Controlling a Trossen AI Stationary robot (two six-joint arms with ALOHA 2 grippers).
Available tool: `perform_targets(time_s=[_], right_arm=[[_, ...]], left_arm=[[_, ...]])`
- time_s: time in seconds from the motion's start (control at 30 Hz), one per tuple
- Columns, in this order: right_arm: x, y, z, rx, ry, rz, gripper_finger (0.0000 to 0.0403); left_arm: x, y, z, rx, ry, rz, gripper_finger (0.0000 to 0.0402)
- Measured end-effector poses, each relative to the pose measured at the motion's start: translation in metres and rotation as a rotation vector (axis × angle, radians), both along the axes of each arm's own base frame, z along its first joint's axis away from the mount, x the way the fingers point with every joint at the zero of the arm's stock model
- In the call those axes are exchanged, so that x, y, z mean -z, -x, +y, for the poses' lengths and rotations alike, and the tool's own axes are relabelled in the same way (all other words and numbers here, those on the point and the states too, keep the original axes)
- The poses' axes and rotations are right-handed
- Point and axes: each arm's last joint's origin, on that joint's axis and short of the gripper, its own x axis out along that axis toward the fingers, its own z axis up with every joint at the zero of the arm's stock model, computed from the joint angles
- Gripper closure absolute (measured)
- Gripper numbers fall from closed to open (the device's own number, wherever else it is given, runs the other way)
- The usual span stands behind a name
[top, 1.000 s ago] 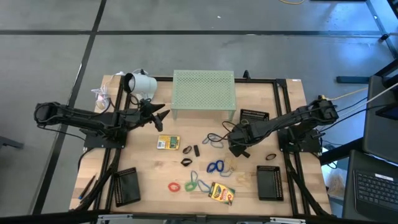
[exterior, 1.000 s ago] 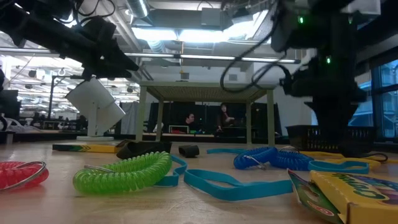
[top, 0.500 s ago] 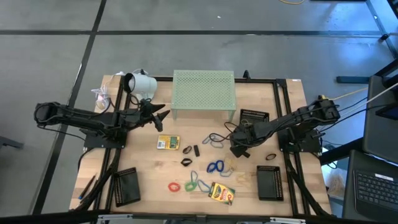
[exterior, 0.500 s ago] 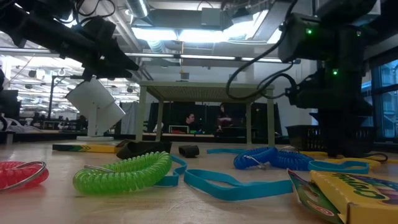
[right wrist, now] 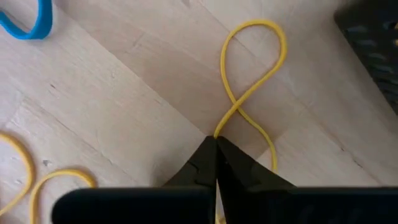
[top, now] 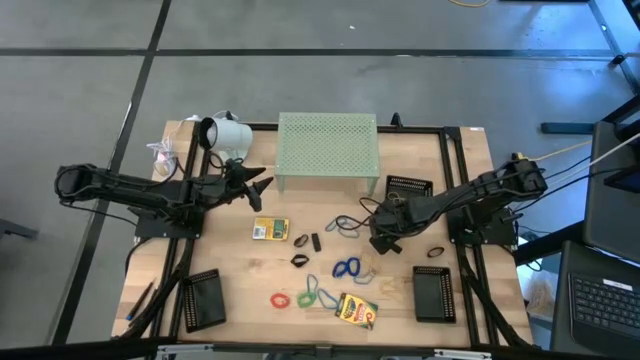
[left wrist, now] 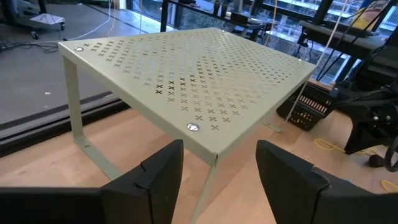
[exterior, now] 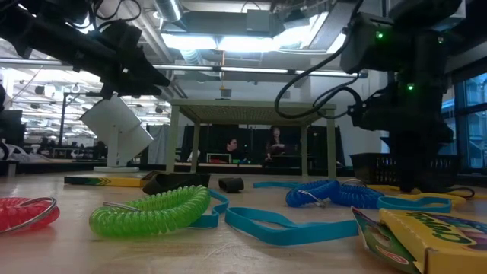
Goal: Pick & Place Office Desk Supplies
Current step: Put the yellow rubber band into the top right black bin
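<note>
I've pinched my right gripper (right wrist: 216, 144) fully closed on the yellow rubber band (right wrist: 252, 74), right of centre in the overhead frame, to lift it. My left gripper (left wrist: 214, 177) waits half open, empty, facing the green stand (left wrist: 186, 68).

The perforated stand (top: 328, 147) sits behind the loose bands (top: 346, 268), a tray (top: 434, 294) at each side.

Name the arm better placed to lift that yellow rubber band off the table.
Right. The right gripper is down at the table with its jaws already shut on the yellow rubber band. The left gripper hangs open by the pale green perforated stand, away from the supplies.
</note>
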Motion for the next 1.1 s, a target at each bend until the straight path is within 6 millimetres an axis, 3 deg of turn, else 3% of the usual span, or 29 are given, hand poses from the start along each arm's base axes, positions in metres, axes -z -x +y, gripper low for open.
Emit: perform_targets(time_s=[0.47, 0.87, 1.1], right_arm=[[-0.075, -0.002, -0.005, -0.046, 0.264, -0.330, 0.0401], [-0.126, 0.023, -0.019, 0.045, 0.614, -0.539, 0.0401], [-0.143, 0.036, -0.024, 0.104, 0.718, -0.602, 0.0401]], left_arm=[[0.000, 0.000, 0.000, 0.000, 0.000, 0.000, 0.0203], [0.000, 0.000, 0.000, 0.000, 0.000, 0.003, 0.0203], [0.000, 0.000, 0.000, 0.000, 0.000, 0.003, 0.0203]])
